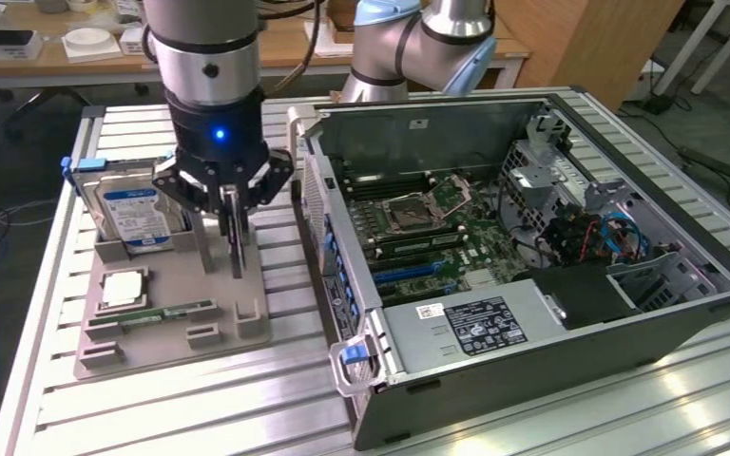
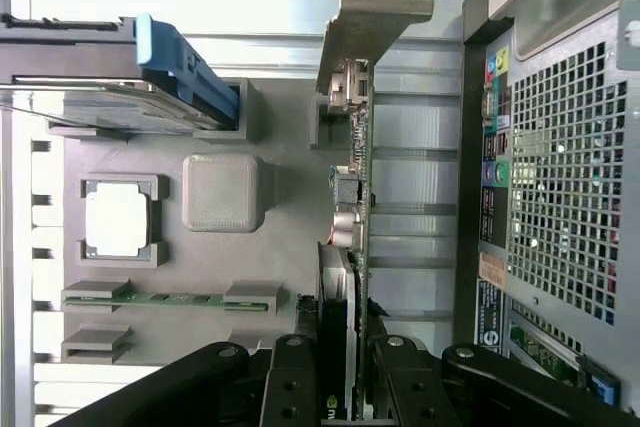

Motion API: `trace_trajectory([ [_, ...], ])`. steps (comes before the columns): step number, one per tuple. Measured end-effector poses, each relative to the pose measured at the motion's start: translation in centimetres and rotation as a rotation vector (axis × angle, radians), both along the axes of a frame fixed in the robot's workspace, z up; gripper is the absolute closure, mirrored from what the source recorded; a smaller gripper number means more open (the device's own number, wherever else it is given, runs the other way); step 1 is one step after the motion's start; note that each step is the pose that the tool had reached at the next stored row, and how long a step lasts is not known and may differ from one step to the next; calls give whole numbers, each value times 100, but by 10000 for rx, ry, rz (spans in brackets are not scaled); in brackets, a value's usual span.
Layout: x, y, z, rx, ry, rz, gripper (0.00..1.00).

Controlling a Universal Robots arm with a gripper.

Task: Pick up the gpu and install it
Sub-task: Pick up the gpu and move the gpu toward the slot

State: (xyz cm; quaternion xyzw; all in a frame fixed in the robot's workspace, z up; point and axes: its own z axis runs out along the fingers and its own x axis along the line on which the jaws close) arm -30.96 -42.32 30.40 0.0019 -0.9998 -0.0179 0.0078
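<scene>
**Item: graphics card, held on edge in the pincer over the grey holder**

Graphics card [image 1: 235, 242] [image 2: 352, 177]: thin flat board, standing upright on its long edge. Green circuit side and small connectors show in the wrist view, with a silver metal bracket at the far end. It is at the side of the holder nearest the computer case. Whether its lower edge still touches the holder cannot be told.

Pincer [image 1: 228, 204] [image 2: 347, 367]: black, pointing straight down, partly closed. One finger presses each face of the card near its top edge, and a blue light glows on the wrist above.

Holder [image 1: 149, 337] [image 2: 280, 267]: grey moulded tray with slots and blocks, lying on the slatted metal table [image 1: 213, 408].

Other contents of the holder:
- hard drive [image 1: 130, 214] [image 2: 90, 97], silver with a blue-and-white label, upright at the back, beside the card;
- processor chip [image 1: 124, 288] [image 2: 117, 219], square, lying flat in its pocket;
- memory stick [image 1: 168, 312] [image 2: 165, 298], narrow and green, set between two blocks.

Computer case [image 1: 568, 351] [image 2: 560, 167]: lying open just beside the holder on the exterior view's right, with the motherboard [image 1: 429, 228] exposed.
</scene>
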Motion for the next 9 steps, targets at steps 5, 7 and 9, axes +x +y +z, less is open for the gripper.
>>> trace_trajectory([
  [5, 0, 0, 110, 74, -5, 0, 73],
  [7, 0, 0, 162, 99, -6, 0, 73],
  [9, 0, 0, 226, 134, -6, 0, 73],
])
